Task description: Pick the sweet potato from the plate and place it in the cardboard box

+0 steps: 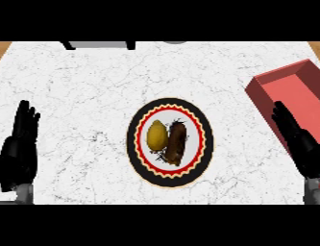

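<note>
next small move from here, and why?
Probably bring the right hand left and down toward the sweet potato. Both hands are open and hold nothing; the left hand rests near the left edge. The sweet potato lies on the plate beside a yellow lemon-like fruit, on that fruit's right, nearer the right hand and the red box.

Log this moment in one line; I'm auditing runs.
sweet potato: on plate | box: right | left robot hand: open | right robot hand: open

Sweet potato [176, 142] on plate [140, 120] — box [301, 91] right.
</note>
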You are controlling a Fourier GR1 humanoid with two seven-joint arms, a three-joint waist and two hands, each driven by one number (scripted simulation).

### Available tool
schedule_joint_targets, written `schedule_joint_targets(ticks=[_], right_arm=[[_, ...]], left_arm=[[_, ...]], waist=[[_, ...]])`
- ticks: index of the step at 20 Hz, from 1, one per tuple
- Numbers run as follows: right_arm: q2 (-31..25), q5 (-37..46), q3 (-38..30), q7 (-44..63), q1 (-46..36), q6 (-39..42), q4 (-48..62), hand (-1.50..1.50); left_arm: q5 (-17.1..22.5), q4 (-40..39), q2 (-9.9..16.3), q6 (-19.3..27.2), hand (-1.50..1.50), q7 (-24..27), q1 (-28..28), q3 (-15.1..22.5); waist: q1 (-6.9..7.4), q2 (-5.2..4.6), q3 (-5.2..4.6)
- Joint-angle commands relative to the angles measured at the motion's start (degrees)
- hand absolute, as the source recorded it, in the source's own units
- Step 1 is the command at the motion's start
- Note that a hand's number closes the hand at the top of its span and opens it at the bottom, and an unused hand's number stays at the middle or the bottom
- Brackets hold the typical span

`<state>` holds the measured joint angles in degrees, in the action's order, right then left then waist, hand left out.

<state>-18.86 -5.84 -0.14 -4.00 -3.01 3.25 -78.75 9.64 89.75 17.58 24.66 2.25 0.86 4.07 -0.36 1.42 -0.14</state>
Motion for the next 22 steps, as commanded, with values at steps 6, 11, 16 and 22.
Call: schedule_joint_targets(ticks=[6,11,16,22], right_arm=[[-8.24,23.98,7.80,11.45,-18.53,-11.66,-16.49,-1.50],[-14.78,39.89,16.46,27.83,-22.11,-6.81,-19.06,-1.50],[-13.92,48.12,29.08,41.53,-31.11,8.12,-24.16,-1.50],[-3.58,48.33,38.40,58.91,-42.05,28.18,-19.28,-1.50]], left_arm=[[-7.12,2.30,8.90,-11.97,0.00,3.07,-6.49,8.96],[-6.33,2.90,9.86,-17.16,0.00,1.93,-7.81,12.17],[-5.60,1.19,9.34,-19.35,0.00,1.42,-11.39,12.50],[-4.39,-0.20,10.36,-22.46,0.00,3.27,-11.69,11.89]], waist=[[-0.88,0.88,-1.39],[-0.92,0.23,-0.97],[0.29,-0.56,-0.57],[2.29,-1.06,-0.49]])
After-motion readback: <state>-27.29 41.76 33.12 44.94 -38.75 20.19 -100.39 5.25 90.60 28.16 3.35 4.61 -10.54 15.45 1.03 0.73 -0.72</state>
